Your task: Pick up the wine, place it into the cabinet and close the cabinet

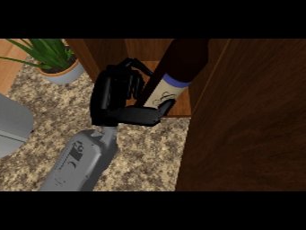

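One grey forearm up from the lower edge, its black hand (119,101) curled in a grasp.

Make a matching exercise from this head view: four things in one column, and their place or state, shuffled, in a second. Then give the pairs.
Things:
1. wine bottle
2. potted plant
3. cabinet door
4. grey object

Places or states:
A. swung open, filling the view's right side
B. at the view's left edge, on the speckled rug
C. held by a black hand, at the cabinet shelf
D. at the view's upper left, in a pale pot

Pairs: 1-C, 2-D, 3-A, 4-B
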`<act>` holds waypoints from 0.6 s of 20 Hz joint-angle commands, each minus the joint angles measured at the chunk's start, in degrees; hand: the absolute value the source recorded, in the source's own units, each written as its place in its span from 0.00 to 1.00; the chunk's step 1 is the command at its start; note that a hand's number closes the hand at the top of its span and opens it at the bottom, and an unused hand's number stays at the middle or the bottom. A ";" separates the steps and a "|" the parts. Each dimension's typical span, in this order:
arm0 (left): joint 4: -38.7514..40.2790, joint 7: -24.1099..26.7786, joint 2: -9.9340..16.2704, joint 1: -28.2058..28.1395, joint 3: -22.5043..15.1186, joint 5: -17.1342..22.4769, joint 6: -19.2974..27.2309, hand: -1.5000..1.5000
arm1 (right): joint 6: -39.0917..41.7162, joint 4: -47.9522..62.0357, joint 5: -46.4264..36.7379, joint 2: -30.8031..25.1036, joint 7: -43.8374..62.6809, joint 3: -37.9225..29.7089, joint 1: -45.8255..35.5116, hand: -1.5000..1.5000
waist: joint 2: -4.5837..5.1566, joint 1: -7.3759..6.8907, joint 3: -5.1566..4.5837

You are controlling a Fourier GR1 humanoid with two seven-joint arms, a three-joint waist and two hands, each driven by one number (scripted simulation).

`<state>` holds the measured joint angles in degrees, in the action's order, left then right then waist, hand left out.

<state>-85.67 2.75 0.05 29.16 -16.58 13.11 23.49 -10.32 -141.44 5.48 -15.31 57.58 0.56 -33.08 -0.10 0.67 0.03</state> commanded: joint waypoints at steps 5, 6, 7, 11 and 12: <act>7.99 -0.52 -0.04 10.21 0.04 -0.03 6.95 1.00 | 3.25 -7.50 10.28 -0.73 1.20 -6.77 5.47 0.00 | 0.04 0.54 0.05; 10.17 4.19 -0.04 8.47 -2.48 1.41 8.69 1.00 | 2.58 -5.99 7.38 -0.95 2.44 -4.39 3.19 0.00 | 0.08 0.48 -0.02; 12.50 2.20 -0.04 12.13 0.53 -0.09 6.79 1.00 | -1.00 -5.26 3.23 0.12 5.51 -0.83 -1.10 0.00 | 0.02 0.34 -0.07; 15.26 4.74 -0.04 11.84 -2.49 -5.63 8.29 1.00 | 1.77 -4.61 6.85 -0.13 2.75 -3.29 0.92 0.00 | 0.00 0.18 -0.01; 17.53 5.72 1.28 12.85 0.89 -5.11 5.51 1.00 | 0.35 -3.00 4.15 0.32 2.95 -2.10 -1.05 0.00 | 0.06 0.00 -0.05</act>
<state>-72.35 6.44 0.28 40.06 -17.44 9.91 30.02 -8.89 -141.05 6.73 -15.22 57.33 -1.43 -33.00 -0.03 0.82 0.01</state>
